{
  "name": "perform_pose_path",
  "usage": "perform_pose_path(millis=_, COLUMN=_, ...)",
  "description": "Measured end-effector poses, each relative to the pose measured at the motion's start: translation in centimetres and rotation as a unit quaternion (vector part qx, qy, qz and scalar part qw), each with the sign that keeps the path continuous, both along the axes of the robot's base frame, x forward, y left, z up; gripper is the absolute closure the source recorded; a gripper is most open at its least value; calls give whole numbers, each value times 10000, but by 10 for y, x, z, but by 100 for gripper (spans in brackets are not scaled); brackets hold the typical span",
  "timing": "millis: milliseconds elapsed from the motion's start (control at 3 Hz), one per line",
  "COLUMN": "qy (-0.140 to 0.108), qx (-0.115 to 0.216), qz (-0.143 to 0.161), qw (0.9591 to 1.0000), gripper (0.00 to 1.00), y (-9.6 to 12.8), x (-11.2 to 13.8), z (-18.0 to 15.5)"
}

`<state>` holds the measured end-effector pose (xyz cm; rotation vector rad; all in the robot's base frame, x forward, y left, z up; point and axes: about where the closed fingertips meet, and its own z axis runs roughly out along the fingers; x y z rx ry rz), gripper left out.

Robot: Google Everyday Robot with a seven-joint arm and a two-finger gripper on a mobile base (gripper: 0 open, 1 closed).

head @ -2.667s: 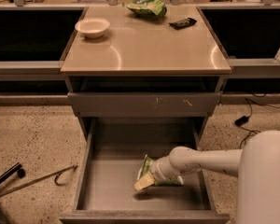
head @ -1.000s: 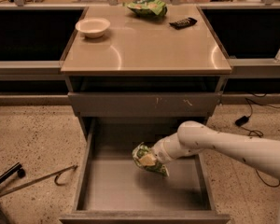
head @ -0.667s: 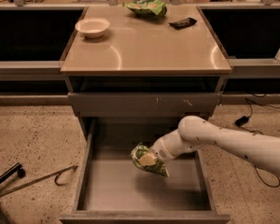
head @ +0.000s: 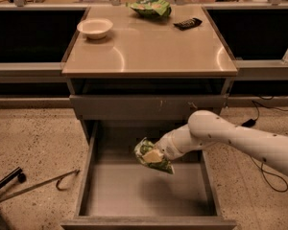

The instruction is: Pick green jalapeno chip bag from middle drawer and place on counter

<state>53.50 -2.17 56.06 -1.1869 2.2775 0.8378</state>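
**Chip bag in my grip, over the open drawer**

My gripper (head: 159, 154) is low in front of the cabinet, reaching in from the right over the middle drawer (head: 90, 176), which stands pulled out toward the camera. It is pinching the green jalapeno chip bag (head: 145, 150). The crumpled bag hangs off the tip, tilted down to the right, and is clear of the drawer's smooth grey floor. It sits over the rear half of the drawer, about midway between the side walls and just below the closed drawer front (head: 149, 107) above. One tan finger shows against the near side of the foil, beyond the pale end of the wrist pressed into the bag.

My white arm (head: 240, 140) comes in from the lower right edge, crosses above the drawer's right wall and bends down toward the bag.

The counter (head: 149, 49) is above, glossy and beige-grey with rounded light spots. On it, at the back left, is a white bowl (head: 95, 28). At the back centre lies a puffier green bag (head: 150, 7), and just right of it a small dark flat object (head: 187, 23). All three are well apart from my gripper.

On the speckled floor to the left lies a thin metal rod (head: 33, 186) with a hooked end. Dark cables (head: 265, 174) trail on the right.
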Motion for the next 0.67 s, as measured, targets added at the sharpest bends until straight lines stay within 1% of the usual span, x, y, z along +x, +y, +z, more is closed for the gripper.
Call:
perform_pose_path(millis=333, qy=-441, qx=258, qz=102, qw=9986, gripper=100, y=1, x=12, z=111)
perform_pose_path(millis=667, qy=-785, qx=444, qz=325, qw=9954, gripper=100, y=-3, x=4, z=227)
